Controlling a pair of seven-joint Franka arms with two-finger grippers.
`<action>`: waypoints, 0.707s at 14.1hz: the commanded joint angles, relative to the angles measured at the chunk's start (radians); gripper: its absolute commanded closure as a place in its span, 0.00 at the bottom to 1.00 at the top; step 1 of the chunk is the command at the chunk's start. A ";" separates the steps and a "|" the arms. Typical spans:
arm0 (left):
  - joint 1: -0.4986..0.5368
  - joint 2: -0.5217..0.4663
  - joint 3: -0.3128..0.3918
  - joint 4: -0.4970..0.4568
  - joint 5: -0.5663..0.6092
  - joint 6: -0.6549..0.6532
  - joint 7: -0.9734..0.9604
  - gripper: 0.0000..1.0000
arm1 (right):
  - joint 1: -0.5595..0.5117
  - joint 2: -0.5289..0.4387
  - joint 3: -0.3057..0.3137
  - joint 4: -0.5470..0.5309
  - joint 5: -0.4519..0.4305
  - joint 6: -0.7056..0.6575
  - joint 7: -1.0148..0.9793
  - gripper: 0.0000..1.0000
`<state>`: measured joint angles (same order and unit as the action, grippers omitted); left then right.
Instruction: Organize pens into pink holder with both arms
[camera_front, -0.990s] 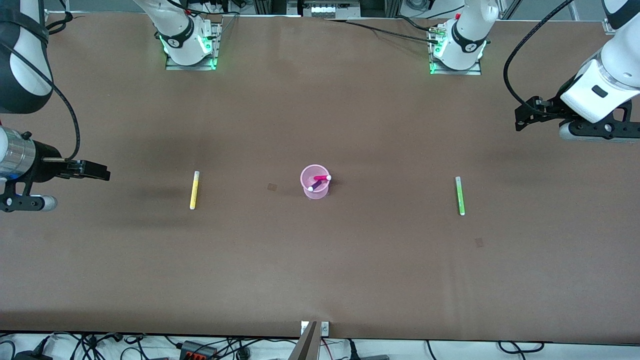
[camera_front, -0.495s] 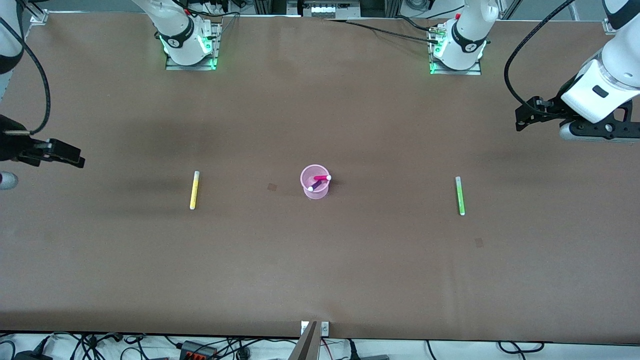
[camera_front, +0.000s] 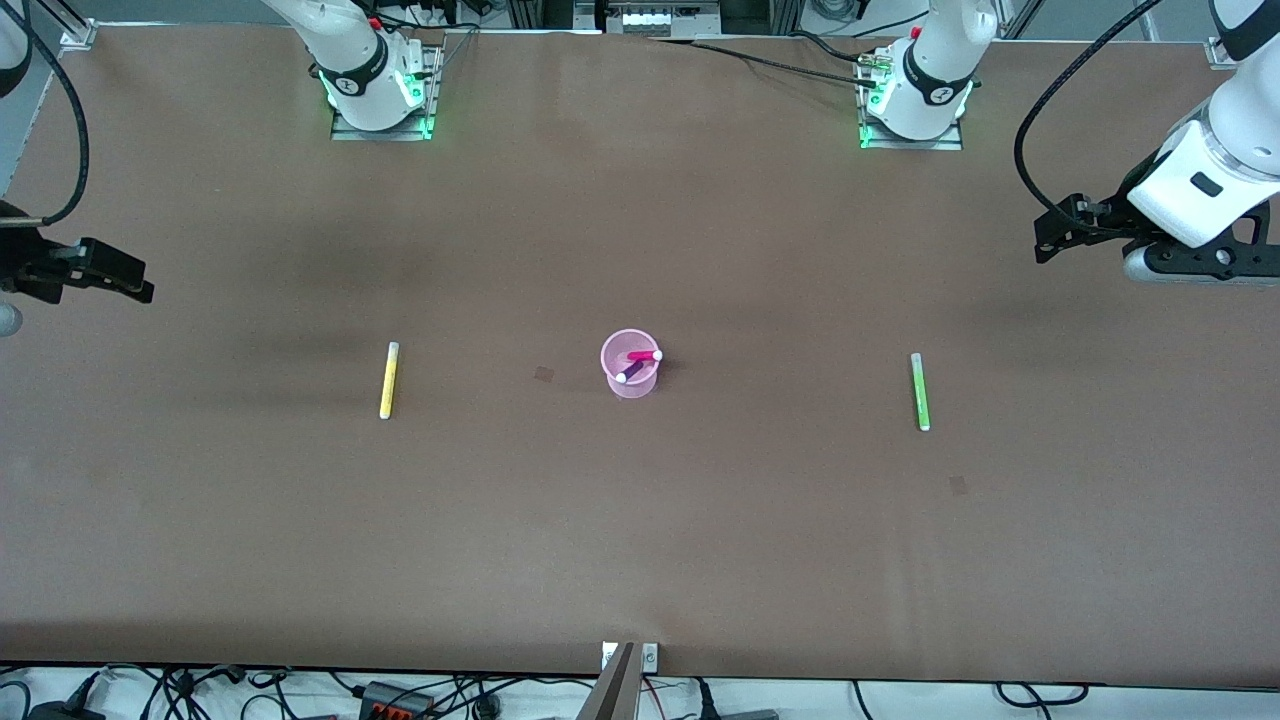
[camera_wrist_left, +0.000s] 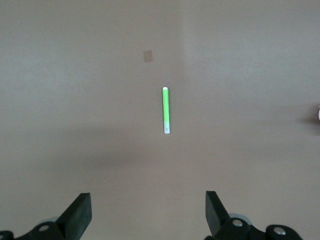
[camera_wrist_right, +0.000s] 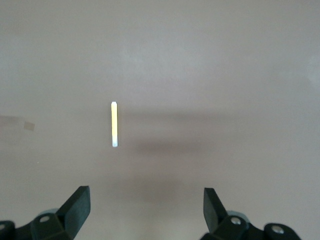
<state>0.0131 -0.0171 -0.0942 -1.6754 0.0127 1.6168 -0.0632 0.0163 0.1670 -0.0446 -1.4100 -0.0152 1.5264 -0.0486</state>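
Since the earlier frames, we recorded the right gripper (camera_front: 135, 285) withdrawn toward its own end of the table and higher up, the left gripper (camera_front: 1045, 235) nearly unchanged.

Item: small round light-pink translucent plastic holder (camera_front: 630, 365), upright mid-table, containing a magenta pen (camera_front: 643, 355) and a purple-blue pen (camera_front: 630, 371), both leaning, pale tips at the rim.

Item: thin yellow pen (camera_front: 388, 380), flat on the brown table (camera_front: 640, 520), toward the right arm's end, well apart from the holder.

Item: thin light-green pen (camera_front: 919, 391), flat, toward the left arm's end, likewise well apart.

Both grippers hung in the air over the table's ends, fingers spread wide, holding nothing; we saw each wrist view look down on its own pen between the black fingers (camera_wrist_left: 80, 215) (camera_wrist_right: 77, 207).
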 joint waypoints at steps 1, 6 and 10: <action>0.005 0.011 -0.001 0.026 -0.022 -0.021 0.006 0.00 | 0.014 -0.138 -0.014 -0.194 0.003 0.067 0.016 0.00; 0.013 0.011 -0.001 0.023 -0.023 -0.023 0.006 0.00 | 0.013 -0.250 -0.012 -0.365 0.000 0.156 0.010 0.00; 0.014 0.011 -0.001 0.023 -0.036 -0.023 0.006 0.00 | 0.011 -0.253 -0.014 -0.356 0.000 0.146 -0.002 0.00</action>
<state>0.0200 -0.0160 -0.0941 -1.6754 0.0082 1.6124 -0.0632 0.0164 -0.0623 -0.0478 -1.7444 -0.0154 1.6591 -0.0468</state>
